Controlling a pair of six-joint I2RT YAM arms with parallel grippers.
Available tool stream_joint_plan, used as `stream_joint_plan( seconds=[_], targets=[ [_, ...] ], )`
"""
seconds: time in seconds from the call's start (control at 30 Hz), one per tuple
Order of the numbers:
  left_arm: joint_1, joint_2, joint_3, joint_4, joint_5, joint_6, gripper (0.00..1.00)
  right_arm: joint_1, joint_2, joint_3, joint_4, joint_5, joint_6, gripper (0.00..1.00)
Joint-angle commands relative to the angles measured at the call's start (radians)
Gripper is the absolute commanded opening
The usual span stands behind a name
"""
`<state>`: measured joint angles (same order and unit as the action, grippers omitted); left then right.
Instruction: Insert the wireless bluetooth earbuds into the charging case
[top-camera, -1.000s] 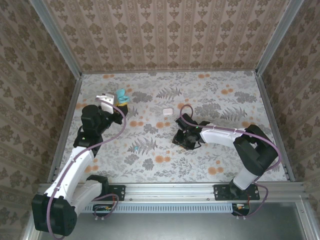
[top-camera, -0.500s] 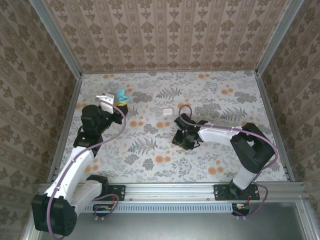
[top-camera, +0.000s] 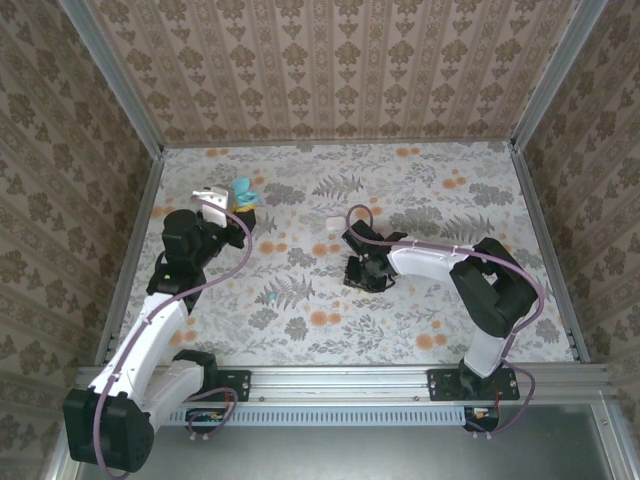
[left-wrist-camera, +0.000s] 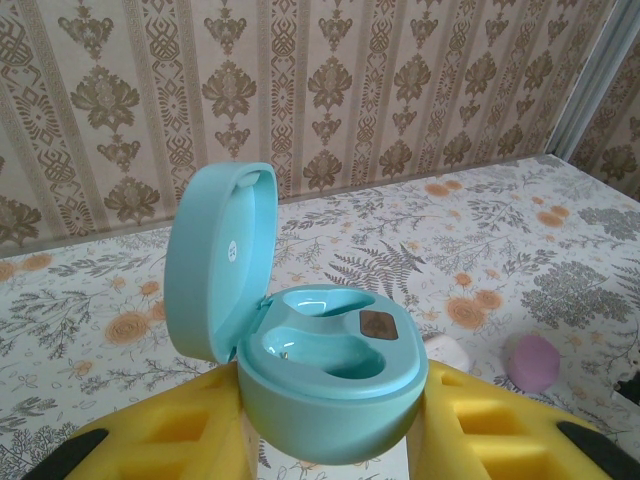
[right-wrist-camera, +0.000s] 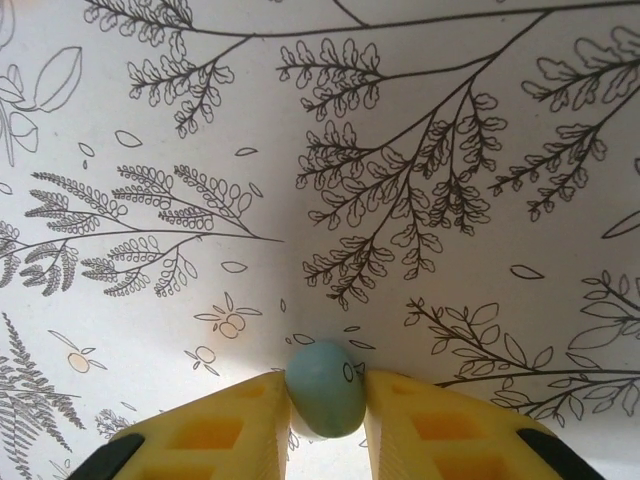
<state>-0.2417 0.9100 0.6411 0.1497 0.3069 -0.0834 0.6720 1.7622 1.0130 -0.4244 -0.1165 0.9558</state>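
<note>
Teal plastic pinched between yellow pads: the right gripper (top-camera: 363, 273) has its jaws closed on a single teal earbud (right-wrist-camera: 325, 388), touching it from both sides just above the flower-patterned table (top-camera: 430, 190). That spot is well apart from the charging case (left-wrist-camera: 330, 362), to its right and nearer the arm bases. The left gripper (left-wrist-camera: 335, 410) clamps the case by its rounded lower half and holds it off the table. Its lid (left-wrist-camera: 222, 262) stands up on the hinge and the two moulded wells are bare. A small teal speck (top-camera: 268, 297), possibly a second bud, lies on the table nearer the bases than the case. A pink rounded piece (left-wrist-camera: 533, 362) sits beyond the case to its right; whether it is a bud or a case cannot be told.

The risks lie in the grip and the handover. The bud is glossy, curved and caught only at the fingertips, so it could squirt free during the lift. It could also arrive turned the wrong way for its well. A push on a bud that is off-centre could twist the smooth case in the left jaws, and a brush against the lid could knock it shut.
</note>
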Motion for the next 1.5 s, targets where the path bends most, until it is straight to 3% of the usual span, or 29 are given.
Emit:
stream_joint_plan(
  seconds=[0.0,0.67,0.97,1.17,1.47],
  targets=[
    [-0.005,-0.006,0.023,0.023,0.002,-0.002,0.38,-0.004,0.029,0.009,-0.030,0.012,-0.024,0.29],
    [-0.005,0.001,0.030,0.022,0.005,-0.003,0.38,-0.031,0.100,0.152,-0.215,0.073,-0.239,0.36],
    [-0.006,0.009,0.037,0.018,0.012,-0.001,0.38,-0.031,0.132,0.147,-0.163,-0.004,-0.240,0.27],
    [-0.007,0.018,0.038,0.024,0.026,-0.003,0.38,-0.031,0.142,0.160,-0.183,0.004,-0.265,0.27],
    [-0.073,0.098,0.063,0.030,0.133,0.055,0.37,-0.031,-0.003,0.187,-0.244,0.066,-0.291,0.22]
  ],
)
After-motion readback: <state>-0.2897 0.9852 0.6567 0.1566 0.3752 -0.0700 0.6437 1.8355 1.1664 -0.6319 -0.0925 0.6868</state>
